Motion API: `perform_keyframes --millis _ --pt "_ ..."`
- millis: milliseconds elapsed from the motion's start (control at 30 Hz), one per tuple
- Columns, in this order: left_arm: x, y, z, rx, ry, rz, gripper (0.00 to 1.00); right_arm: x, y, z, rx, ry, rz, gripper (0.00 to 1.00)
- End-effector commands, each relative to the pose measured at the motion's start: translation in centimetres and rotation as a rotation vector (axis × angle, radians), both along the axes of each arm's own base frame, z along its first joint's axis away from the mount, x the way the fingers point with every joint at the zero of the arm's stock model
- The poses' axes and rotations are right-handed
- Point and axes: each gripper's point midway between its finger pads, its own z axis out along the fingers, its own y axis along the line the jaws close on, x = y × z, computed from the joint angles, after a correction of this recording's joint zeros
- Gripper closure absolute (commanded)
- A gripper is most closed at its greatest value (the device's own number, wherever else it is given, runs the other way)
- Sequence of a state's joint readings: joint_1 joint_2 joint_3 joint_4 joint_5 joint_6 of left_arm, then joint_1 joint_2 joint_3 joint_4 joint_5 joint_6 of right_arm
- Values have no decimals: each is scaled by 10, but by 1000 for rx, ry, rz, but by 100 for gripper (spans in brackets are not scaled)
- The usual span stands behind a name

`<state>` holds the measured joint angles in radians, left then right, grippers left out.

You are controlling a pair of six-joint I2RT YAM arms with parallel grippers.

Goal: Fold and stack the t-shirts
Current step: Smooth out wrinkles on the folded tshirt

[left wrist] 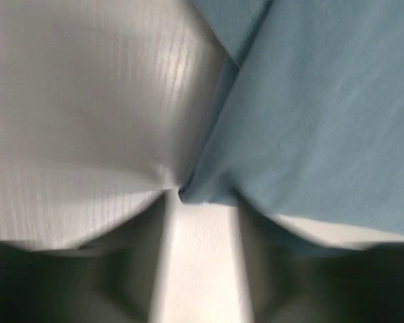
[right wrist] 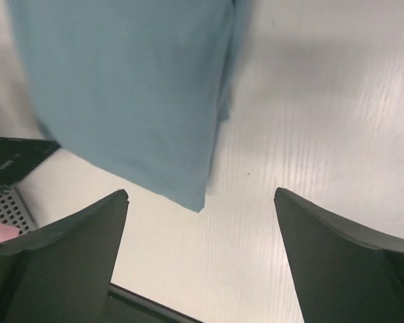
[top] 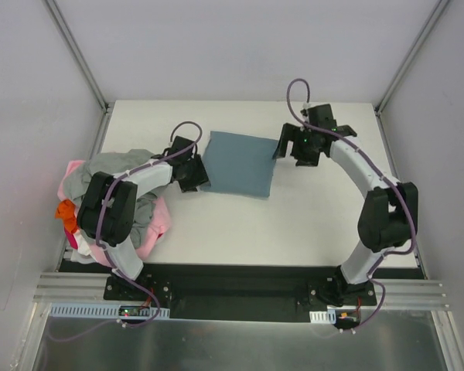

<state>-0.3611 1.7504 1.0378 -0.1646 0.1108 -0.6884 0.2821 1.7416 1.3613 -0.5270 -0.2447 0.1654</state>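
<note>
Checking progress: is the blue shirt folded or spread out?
Folded: the blue shirt lies as a compact square on the table, with layered edges visible.

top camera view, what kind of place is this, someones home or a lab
Most likely a robot lab test cell, not a home: a white table boxed in by plain white panels on metal posts, with a left arm and right arm bolted along a metal rail.
</note>
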Motion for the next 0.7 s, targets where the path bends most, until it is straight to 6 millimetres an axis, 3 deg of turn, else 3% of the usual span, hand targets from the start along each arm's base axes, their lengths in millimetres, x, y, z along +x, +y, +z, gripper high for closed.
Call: perform_keyframes --millis 0,33,67,133,233,267,333,400,533,667 --pt "-5 -5 62 10 -98 -108 32 -5 -2 113 48 -208 49 4" --pt "-1 -4 92 12 -168 -108 22 -6 4 123 101 -209 30 4" --pt "-4 2 102 49 -186 -110 16 -4 13 136 165 -241 20 4" --pt "-4 3 140 37 -285 -114 14 -7 36 146 292 -249 21 4" --pt "-7 7 178 17 -377 -102 14 4 54 154 440 -331 -95 4" --pt "-9 7 185 14 -399 -109 14 12 58 171 505 -396 -122 4" --pt "-16 14 194 18 -428 -97 9 11 56 176 514 -437 -126 4" --pt "-20 20 189 32 -424 -81 6 10 48 175 426 -495 -100 4" --pt "-22 25 181 4 -391 -63 6 1 24 157 286 -513 -130 4" --pt "-28 26 175 -30 -363 -35 6 -10 21 147 281 -482 -134 4"
